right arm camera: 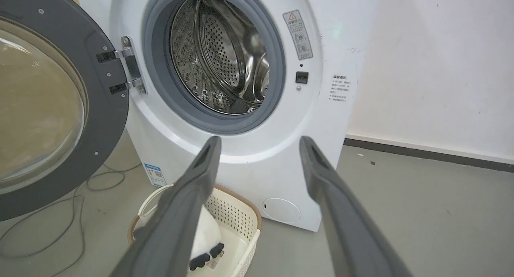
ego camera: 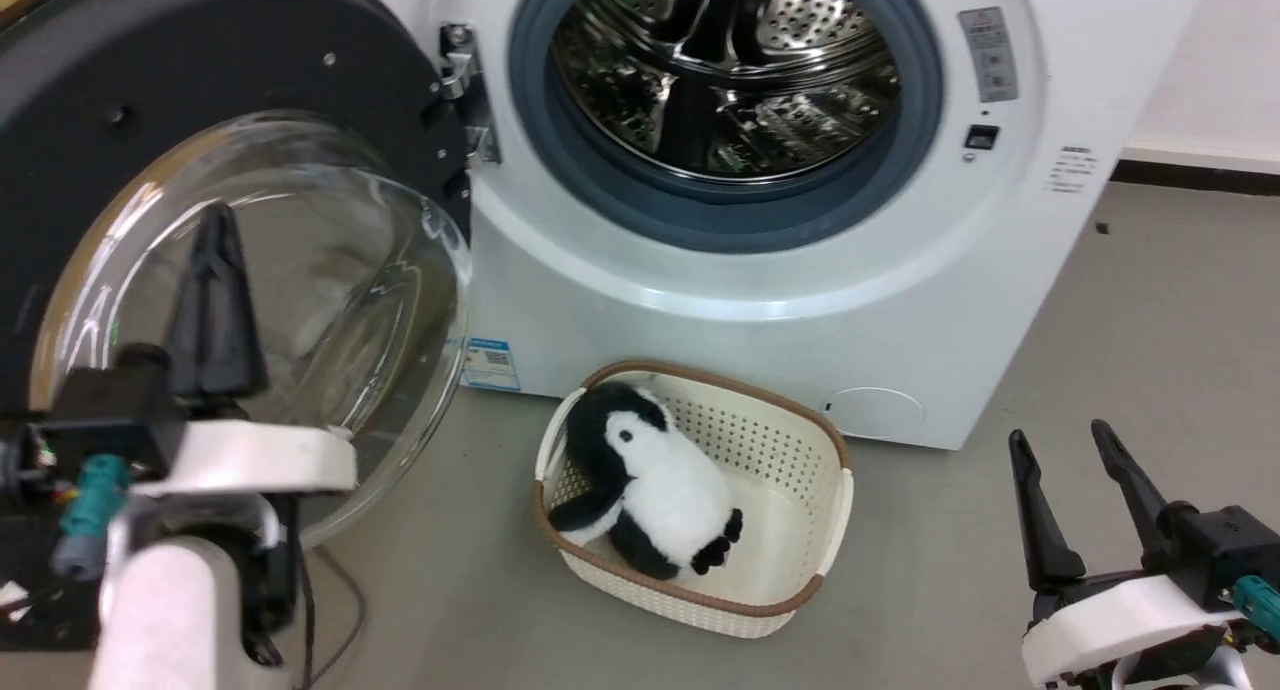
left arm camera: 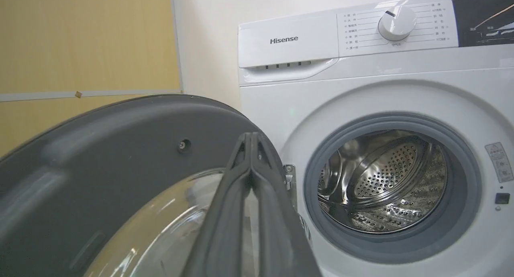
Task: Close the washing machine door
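1. Head view. The washing machine door (ego camera: 200, 70) stands swung open at the left. A metal bracket (ego camera: 465, 90) hinges it to the white washing machine (ego camera: 760, 270), and its clear glass bowl (ego camera: 300, 250) bulges toward me. The steel drum (ego camera: 720, 70) is exposed inside the grey-blue gasket (ego camera: 905, 160). My left end effector (ego camera: 215, 220) is raised in front of the glass bowl, its fingers (ego camera: 213, 300) pressed together with nothing between them. I cannot tell whether it touches the door. My right end effector (ego camera: 1060, 438) sits at the lower right, spread and empty, well apart from the machine. On the floor (ego camera: 1150, 320), just in front of the machine, a cream basket (ego camera: 835, 450) holds a plush penguin (ego camera: 650, 480). A blue label (ego camera: 490, 363) sits low on the machine front.

2. Left wrist view. My left fingers rise as one closed pair, their tips overlapping the door's dark rim near the hinge side. The door lies to the left and the open drum to the right. Above are the control dial (left arm camera: 396, 22) and a drawer panel (left arm camera: 287, 40) marked Hisense.

3. Right wrist view. My right fingers are spread with nothing between them, pointing at the machine front below the drum opening. The door stands open at the left. The basket with the penguin lies beneath the left-hand finger. A cable (right arm camera: 80, 188) lies on the floor under the door.
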